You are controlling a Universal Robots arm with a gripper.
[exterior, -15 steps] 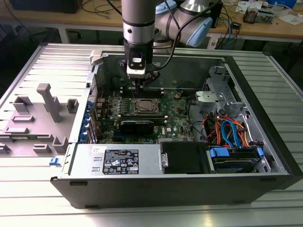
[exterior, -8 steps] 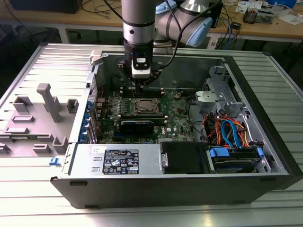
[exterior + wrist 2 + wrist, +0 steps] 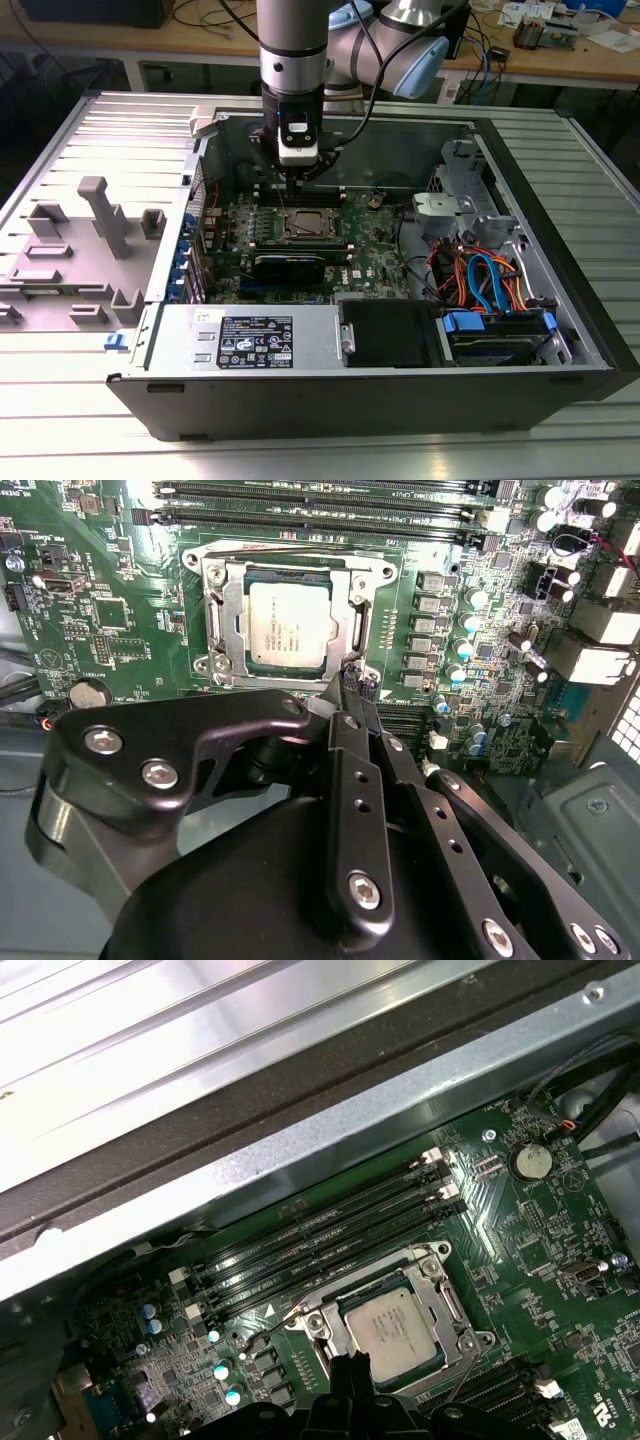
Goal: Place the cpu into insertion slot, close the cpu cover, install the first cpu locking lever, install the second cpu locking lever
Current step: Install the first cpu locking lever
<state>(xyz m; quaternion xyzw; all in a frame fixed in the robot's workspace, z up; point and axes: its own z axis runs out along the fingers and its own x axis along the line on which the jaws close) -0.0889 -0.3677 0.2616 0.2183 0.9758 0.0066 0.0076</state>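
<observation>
The cpu (image 3: 288, 630) lies flat in the socket on the green motherboard, its silvery top facing up; it also shows in the first wrist view (image 3: 393, 1327) and in the exterior view (image 3: 305, 225). The cpu cover (image 3: 226, 610), a thin silvery frame, lies down around it (image 3: 443, 1307). Thin wire levers stick out at the socket's corners (image 3: 275, 1322) (image 3: 462, 1378). My gripper (image 3: 350, 677) hangs just above one edge of the socket, fingers shut together with nothing visibly between them. In the exterior view the gripper (image 3: 298, 183) stands upright over the socket's far side.
Black memory slots (image 3: 330, 1230) run along the socket's far side. A long black card (image 3: 290, 265) lies nearer the front, with a power supply (image 3: 250, 340) along the front edge and coloured cables (image 3: 480, 275) at the exterior view's right. Case walls (image 3: 200, 150) surround the board. Grey fixtures (image 3: 100, 215) stand outside.
</observation>
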